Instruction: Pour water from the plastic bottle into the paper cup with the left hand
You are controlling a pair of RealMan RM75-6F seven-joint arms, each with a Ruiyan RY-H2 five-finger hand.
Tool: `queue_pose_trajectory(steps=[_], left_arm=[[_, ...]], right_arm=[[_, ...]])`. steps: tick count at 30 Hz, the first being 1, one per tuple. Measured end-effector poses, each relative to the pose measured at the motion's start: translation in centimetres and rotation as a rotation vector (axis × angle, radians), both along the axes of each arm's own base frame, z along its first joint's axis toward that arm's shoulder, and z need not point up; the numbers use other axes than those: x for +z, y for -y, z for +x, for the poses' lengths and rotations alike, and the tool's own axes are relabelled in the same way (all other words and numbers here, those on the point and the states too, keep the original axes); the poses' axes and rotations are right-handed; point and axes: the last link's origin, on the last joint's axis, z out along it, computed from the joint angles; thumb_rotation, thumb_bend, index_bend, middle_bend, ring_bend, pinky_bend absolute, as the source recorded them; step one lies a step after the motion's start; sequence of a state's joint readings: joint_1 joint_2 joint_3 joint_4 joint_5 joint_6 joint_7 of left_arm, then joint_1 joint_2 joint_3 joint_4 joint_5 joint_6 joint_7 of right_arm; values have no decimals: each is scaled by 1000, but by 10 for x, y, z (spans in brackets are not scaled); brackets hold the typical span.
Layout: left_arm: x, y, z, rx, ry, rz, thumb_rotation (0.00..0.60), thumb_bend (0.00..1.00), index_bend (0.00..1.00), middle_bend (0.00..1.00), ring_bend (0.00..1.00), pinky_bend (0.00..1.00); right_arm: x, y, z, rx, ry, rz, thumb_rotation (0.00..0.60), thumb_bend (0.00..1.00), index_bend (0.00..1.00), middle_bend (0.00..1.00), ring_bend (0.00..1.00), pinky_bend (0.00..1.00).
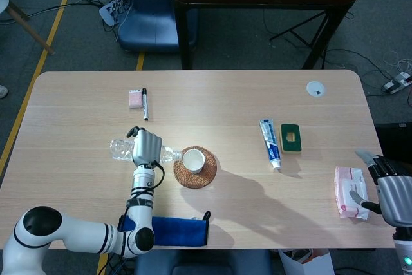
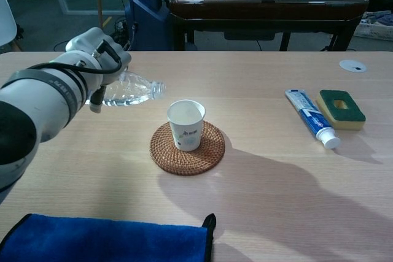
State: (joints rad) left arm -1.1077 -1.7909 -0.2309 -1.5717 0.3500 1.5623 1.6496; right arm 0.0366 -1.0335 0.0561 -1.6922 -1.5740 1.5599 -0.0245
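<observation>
My left hand (image 1: 145, 147) (image 2: 98, 53) grips a clear plastic bottle (image 1: 120, 148) (image 2: 130, 91) that lies nearly level above the table, its open neck pointing right toward the cup. The white paper cup (image 1: 192, 159) (image 2: 186, 124) stands upright on a round woven coaster (image 1: 196, 168) (image 2: 187, 147). The bottle's mouth is just left of the cup's rim, slightly above it in the chest view. My right hand (image 1: 386, 185) hovers at the table's right edge beside a tissue pack, fingers apart, holding nothing.
A blue cloth (image 1: 168, 230) (image 2: 104, 241) lies at the front edge. A toothpaste tube (image 1: 270, 143) (image 2: 312, 119) and green sponge (image 1: 291, 137) (image 2: 341, 108) sit right of the cup. A black pen (image 1: 145, 104) and pink eraser (image 1: 135, 98) lie at the back left. A tissue pack (image 1: 350, 191) lies far right.
</observation>
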Motion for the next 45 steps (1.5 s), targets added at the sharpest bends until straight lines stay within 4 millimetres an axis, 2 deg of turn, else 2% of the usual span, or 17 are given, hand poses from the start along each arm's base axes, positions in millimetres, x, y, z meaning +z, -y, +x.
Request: queue_pose_trajectory(steps=[45], left_arm=[[-6, 4, 14, -34, -108, 39, 600, 18, 718, 770, 377, 392]], right_arm=[[2, -1, 0, 2, 5, -1, 600, 130, 175, 216, 210, 436]])
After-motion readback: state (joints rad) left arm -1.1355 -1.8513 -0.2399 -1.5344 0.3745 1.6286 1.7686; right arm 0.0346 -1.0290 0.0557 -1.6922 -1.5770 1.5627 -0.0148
